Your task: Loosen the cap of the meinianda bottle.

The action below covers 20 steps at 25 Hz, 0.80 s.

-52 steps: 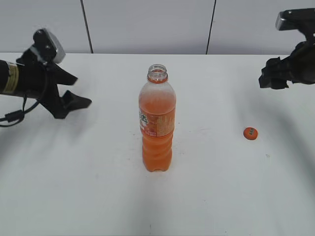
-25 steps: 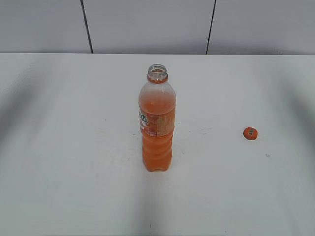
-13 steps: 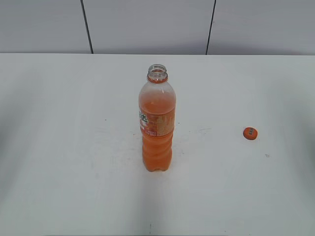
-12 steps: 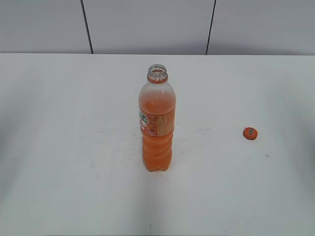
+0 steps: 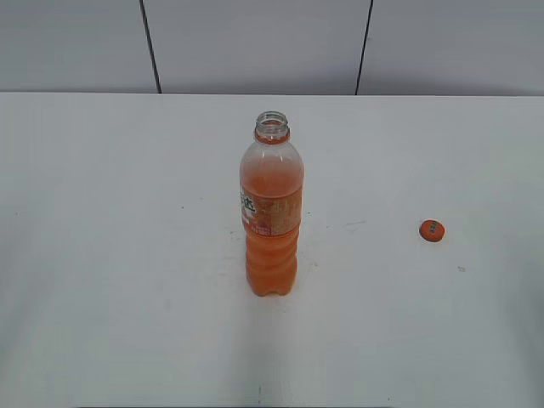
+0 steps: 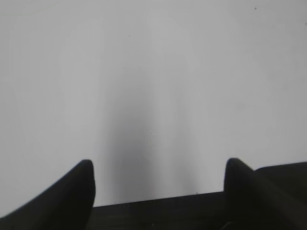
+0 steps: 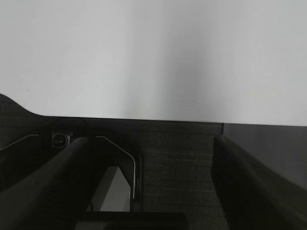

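The meinianda bottle [image 5: 272, 217] stands upright in the middle of the white table [image 5: 127, 255], its mouth uncapped and its orange neck ring showing. The orange cap [image 5: 432, 229] lies flat on the table to the bottle's right, well apart from it. Neither gripper shows in the exterior view. In the left wrist view my left gripper [image 6: 158, 170] is open and empty over bare table near its front edge. In the right wrist view my right gripper [image 7: 151, 143] is open and empty over the table's edge. Neither wrist view shows the bottle or the cap.
A grey panelled wall [image 5: 255, 42] with dark seams rises behind the table. The right wrist view shows a dark floor [image 7: 177, 167] and a piece of dark equipment [image 7: 112, 187] below the table's edge.
Both arms, seen at the left and right edges 2.1 s ago, have withdrawn out of the exterior view. The bottle and the cap have not moved.
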{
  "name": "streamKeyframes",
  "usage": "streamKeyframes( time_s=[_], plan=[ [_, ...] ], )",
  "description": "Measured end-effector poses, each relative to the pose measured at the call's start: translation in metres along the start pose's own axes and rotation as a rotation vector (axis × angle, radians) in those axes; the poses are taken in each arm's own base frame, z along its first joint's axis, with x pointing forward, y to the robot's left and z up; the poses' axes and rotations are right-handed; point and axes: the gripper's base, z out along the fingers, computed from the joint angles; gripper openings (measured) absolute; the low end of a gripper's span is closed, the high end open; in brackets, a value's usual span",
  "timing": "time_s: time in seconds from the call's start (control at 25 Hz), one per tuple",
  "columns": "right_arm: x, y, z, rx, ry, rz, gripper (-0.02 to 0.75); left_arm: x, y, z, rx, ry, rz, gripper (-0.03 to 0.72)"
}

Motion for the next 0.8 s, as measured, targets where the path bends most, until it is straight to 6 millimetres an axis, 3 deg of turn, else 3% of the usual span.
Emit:
streamKeyframes(
  time_s=[0.28, 0.8],
  plan=[
    [0.014, 0.005, -0.018, 0.026, -0.201, -0.004, 0.59, 0.013, 0.0, -0.014, -0.015, -0.157, -0.002, 0.501],
    [0.059, 0.015, -0.055, 0.104, -0.614, -0.032, 0.575, 0.04, 0.001, -0.043, -0.053, -0.383, -0.004, 0.498]
  ],
)
